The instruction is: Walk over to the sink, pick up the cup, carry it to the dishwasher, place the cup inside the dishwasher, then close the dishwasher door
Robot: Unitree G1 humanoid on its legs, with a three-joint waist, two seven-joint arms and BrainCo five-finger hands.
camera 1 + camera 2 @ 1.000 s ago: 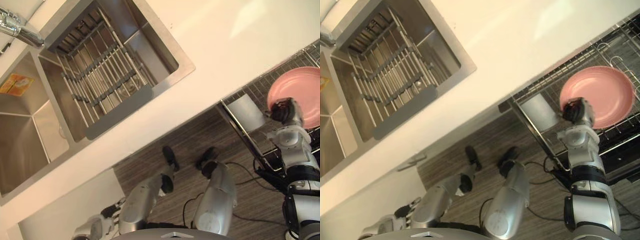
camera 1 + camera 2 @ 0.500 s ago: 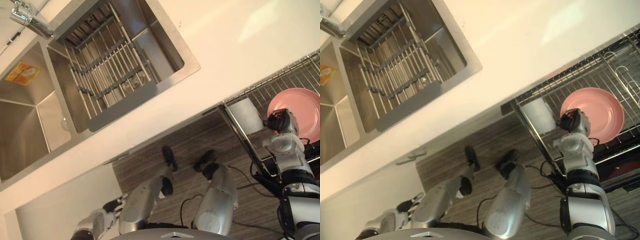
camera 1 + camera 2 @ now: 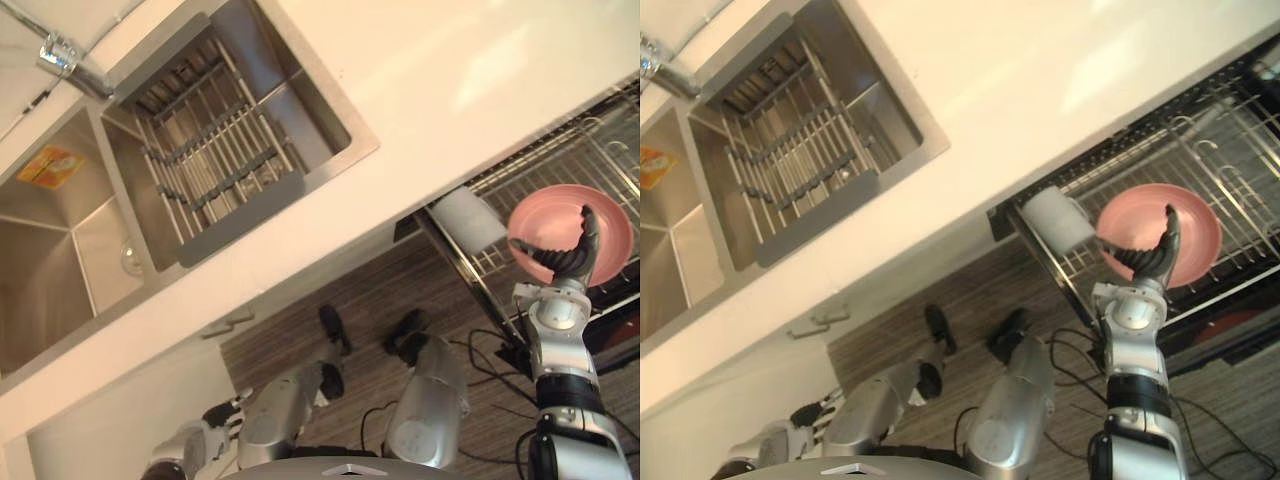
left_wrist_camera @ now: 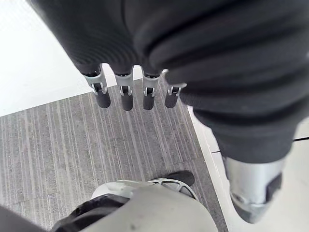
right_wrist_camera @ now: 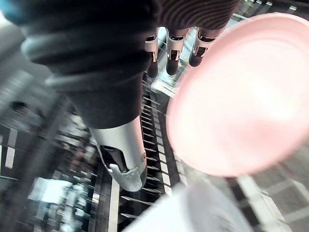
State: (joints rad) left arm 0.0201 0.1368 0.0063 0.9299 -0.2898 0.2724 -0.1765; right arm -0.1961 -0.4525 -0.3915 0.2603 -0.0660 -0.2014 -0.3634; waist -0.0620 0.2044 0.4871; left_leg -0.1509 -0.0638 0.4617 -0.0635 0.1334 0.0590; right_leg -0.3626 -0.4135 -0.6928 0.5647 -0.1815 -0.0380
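Dishwasher rack [image 3: 1240, 150] holds cup [image 3: 1058, 220] beside pink plate [image 3: 1196, 214]; right hand [image 3: 1148, 260] spread, left hand [image 4: 126, 99] relaxed.

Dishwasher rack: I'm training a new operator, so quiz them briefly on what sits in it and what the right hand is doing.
1. True or false: the right hand holds the white cup.
2. The cup lies: A) in the sink, B) in the dishwasher rack, C) on the floor.
3. Fill in: beside the cup sits a ___ plate.
Key: 1 false; 2 B; 3 pink.
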